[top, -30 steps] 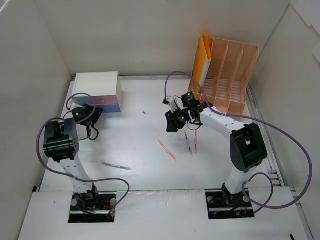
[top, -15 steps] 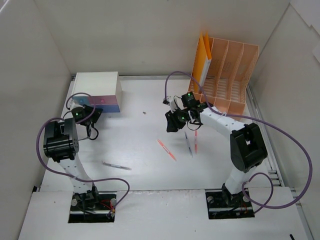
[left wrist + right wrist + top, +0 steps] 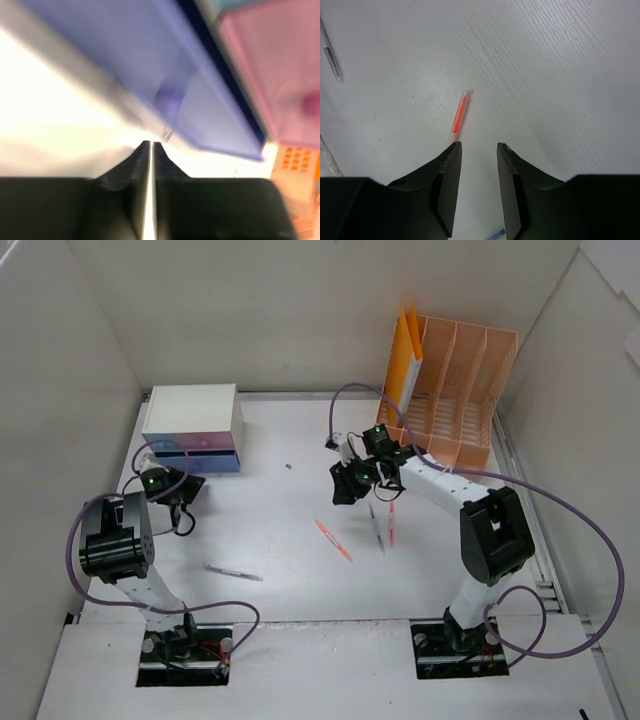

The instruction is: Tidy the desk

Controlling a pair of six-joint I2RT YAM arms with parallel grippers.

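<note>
The white desk point(image 3: 270, 525) holds several loose pens. An orange pen point(image 3: 333, 539) lies mid-desk; it also shows in the right wrist view point(image 3: 459, 116), just ahead of my left fingertip. A grey-blue pen point(image 3: 376, 527) and a red pen point(image 3: 391, 523) lie side by side to its right. A grey pen point(image 3: 233, 571) lies near the front left. My right gripper point(image 3: 342, 488) point(image 3: 479, 147) is open and empty, low over the desk. My left gripper point(image 3: 188, 483) point(image 3: 150, 144) is shut and empty, just in front of the white drawer box point(image 3: 192, 418).
The drawer box shows purple point(image 3: 165, 65) and pink point(image 3: 280, 70) fronts, blurred. A peach file rack point(image 3: 460, 390) with an orange folder point(image 3: 403, 365) stands at the back right. White wall panels surround the desk. A small dark speck point(image 3: 288, 466) lies mid-back.
My left arm has pulled back toward the near left, and its gripper now sits a little away from the drawer box front. The right arm has not moved.
</note>
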